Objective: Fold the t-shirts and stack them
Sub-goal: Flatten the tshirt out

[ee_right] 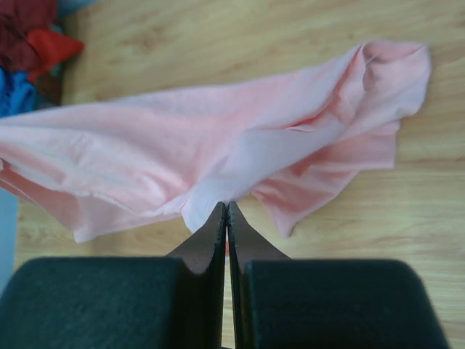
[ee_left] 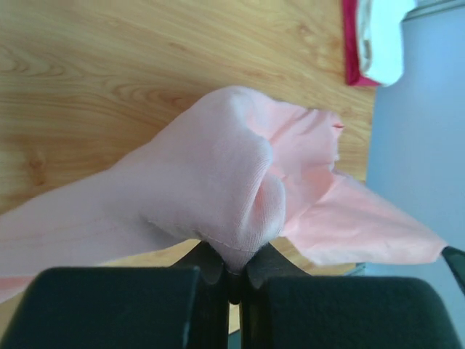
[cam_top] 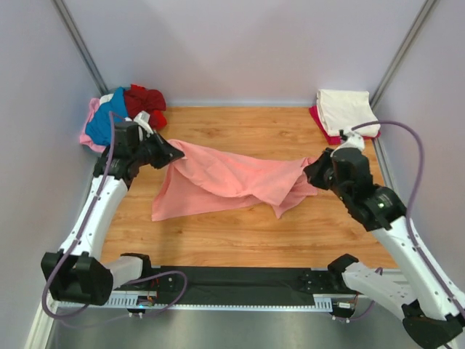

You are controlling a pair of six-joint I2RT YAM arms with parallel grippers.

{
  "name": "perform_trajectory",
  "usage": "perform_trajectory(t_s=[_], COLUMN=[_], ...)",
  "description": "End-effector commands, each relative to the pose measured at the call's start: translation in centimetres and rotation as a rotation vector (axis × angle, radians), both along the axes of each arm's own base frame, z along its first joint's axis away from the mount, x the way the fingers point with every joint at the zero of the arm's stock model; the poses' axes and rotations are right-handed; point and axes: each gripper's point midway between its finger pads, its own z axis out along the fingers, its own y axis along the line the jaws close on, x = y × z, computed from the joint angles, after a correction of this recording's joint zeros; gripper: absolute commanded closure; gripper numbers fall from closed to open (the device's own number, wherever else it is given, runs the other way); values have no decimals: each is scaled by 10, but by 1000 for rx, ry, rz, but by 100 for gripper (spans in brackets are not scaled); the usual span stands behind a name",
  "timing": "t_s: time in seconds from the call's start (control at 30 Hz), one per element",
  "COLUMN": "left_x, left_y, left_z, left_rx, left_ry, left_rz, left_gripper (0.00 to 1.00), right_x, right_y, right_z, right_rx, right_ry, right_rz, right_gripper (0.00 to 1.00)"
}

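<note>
The salmon-pink t-shirt (cam_top: 225, 182) hangs stretched between my two grippers above the wooden table, its lower edge drooping onto the boards. My left gripper (cam_top: 176, 150) is shut on its left end; in the left wrist view the cloth (ee_left: 211, 182) bunches out of the closed fingertips (ee_left: 234, 270). My right gripper (cam_top: 311, 172) is shut on its right end; in the right wrist view the shirt (ee_right: 218, 145) spreads away from the pinched tips (ee_right: 227, 211). A heap of blue, dark red and pale pink shirts (cam_top: 123, 113) lies at the back left. A folded cream shirt on a red one (cam_top: 343, 113) sits at the back right.
The wooden table (cam_top: 247, 233) is ringed by pale walls on three sides. A black rail (cam_top: 240, 283) with the arm bases runs along the near edge. The folded stack also shows in the left wrist view (ee_left: 374, 40), the heap in the right wrist view (ee_right: 33, 51).
</note>
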Motion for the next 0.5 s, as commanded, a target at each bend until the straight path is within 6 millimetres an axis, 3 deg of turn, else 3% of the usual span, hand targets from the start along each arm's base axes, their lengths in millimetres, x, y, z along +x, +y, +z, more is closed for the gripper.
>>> perform_trajectory(t_s=[0.0,0.03,0.07,0.17,0.2,0.27,0.3,0.37,0.4,0.47], left_x=[-14,-20,-24,-43,-45,-62,-67,-82,-89,-104], left_y=[-9,-10,-13,-20,-22,-29,-32,-38,-39,-42], left_z=[65,78,89,118,133,149,168,179,198,206], left_rx=[-118,-138,-181,-270,-326,-403,-480,-564,-628,-691], left_ry=[-129,-160,-174,-229,-259,-291,-324,-336,-380,-384], left_rz=[-24,-29,-38,-80,-81,-131,-141,-187,-209,-240], left_gripper=[100,100,100,100,100,100,100,100,100,100], right_x=[-17,-19,-25,-37,-45,-57,-68,-83,-91,-116], right_y=[-40,-44,-54,-70,-78,-93,-102,-119,-127,-146], right_z=[45,56,83,119,143,164,187,204,214,238], right_rx=[-87,-86,-71,-62,-35,-33,-4,-2,12,46], right_ry=[-76,-100,-161,-242,-298,-351,-405,-451,-480,-552], right_rz=[-89,-100,-131,-170,-187,-226,-247,-288,-303,-339], right_gripper=[100,100,100,99,100,99,100,100,100,100])
